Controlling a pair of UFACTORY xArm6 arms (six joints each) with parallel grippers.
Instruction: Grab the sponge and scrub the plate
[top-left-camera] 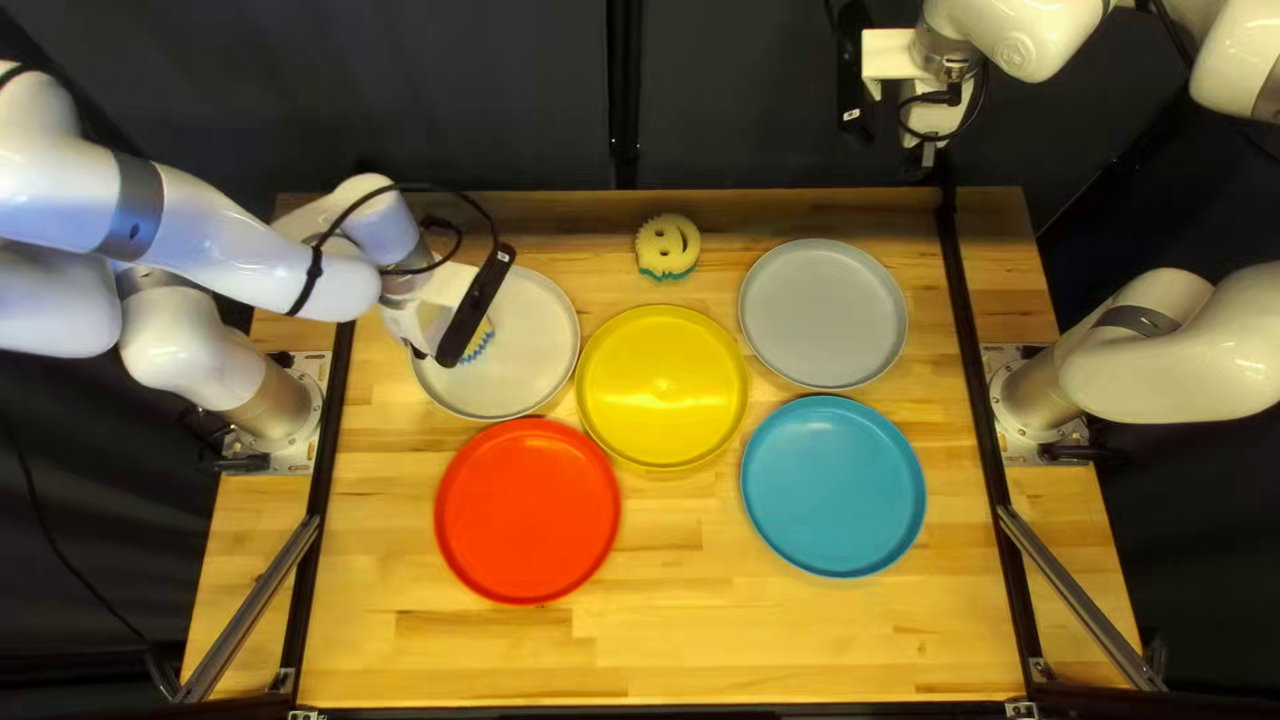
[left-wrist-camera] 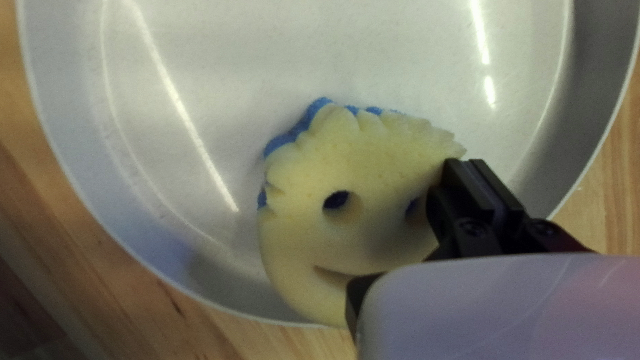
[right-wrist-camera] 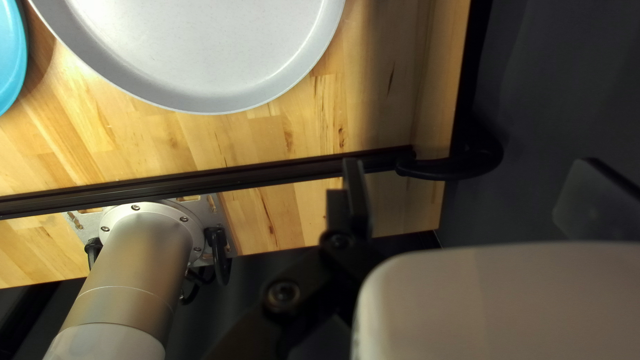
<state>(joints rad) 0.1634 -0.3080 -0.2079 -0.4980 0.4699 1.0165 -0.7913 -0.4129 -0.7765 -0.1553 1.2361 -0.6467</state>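
Observation:
A round yellow smiley sponge (left-wrist-camera: 345, 200) with a blue underside lies pressed flat on the white plate (left-wrist-camera: 300, 60). My left gripper (left-wrist-camera: 430, 210) is shut on the sponge's edge; both black fingers show, side by side. From above, that gripper (top-left-camera: 468, 335) hovers over the left half of the white plate (top-left-camera: 530, 370), with the sponge (top-left-camera: 482, 340) peeking out beneath it. My right gripper (right-wrist-camera: 470, 195) is open and holds nothing, raised over the table's far right corner.
A second yellow sponge (top-left-camera: 667, 245) with a teal base stands near the far edge. Yellow (top-left-camera: 660, 385), grey (top-left-camera: 822, 312), orange (top-left-camera: 527, 508) and blue (top-left-camera: 832, 485) plates fill the middle. My right arm's base (right-wrist-camera: 145, 240) stands beyond a black rail (right-wrist-camera: 200, 181).

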